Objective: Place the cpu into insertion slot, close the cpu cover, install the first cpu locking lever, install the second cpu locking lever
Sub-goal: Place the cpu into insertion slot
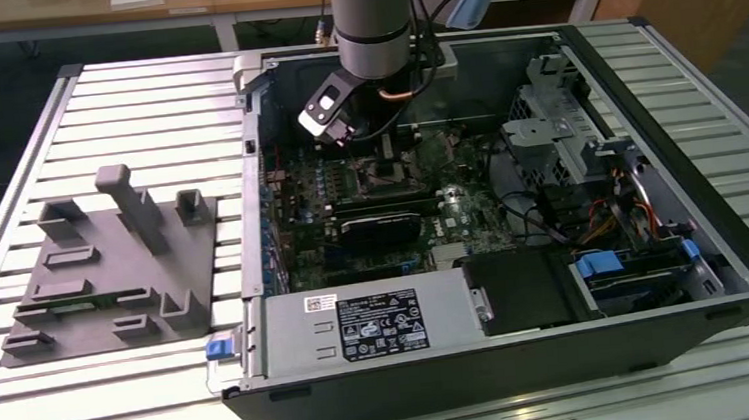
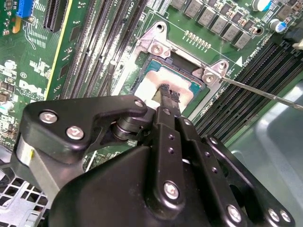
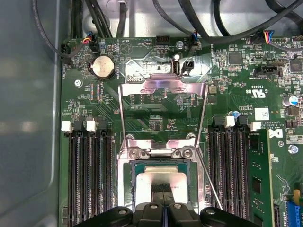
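Pincer (image 2: 168, 96) pinching shut over cpu (image 3: 147, 182) lying in slot (image 3: 129, 185) | cover (image 3: 163, 87) standing open | risk: skewed pushing could be bending pins

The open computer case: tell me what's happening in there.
The arm's tool is down at the motherboard, its tips together over the cpu, which lies in the insertion slot. The cpu cover stands open, tilted back off the slot.
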